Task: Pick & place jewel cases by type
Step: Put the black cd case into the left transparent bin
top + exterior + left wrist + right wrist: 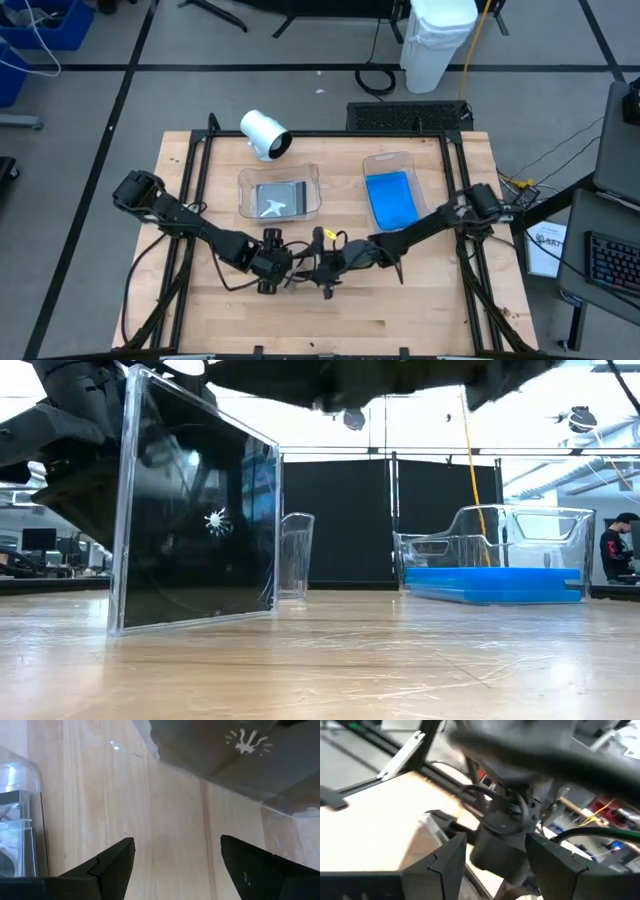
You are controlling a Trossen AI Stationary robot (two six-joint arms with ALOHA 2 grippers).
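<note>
The dark jewel case stands tilted on edge near the counter's front middle. The left gripper gapes empty; the right gripper looks open too. Steady it, then close squarely on its edges.

The counter is pale wood, its grain plain to see, with a faint sheen and fine scratches. On it a jewel case stands tilted — glossy clear plastic over a dark, mirror-like face. Both trays are clear, shiny plastic; the blue cases look opaque and smooth. The left hand is matt black — the white cylinder smooth.
</note>
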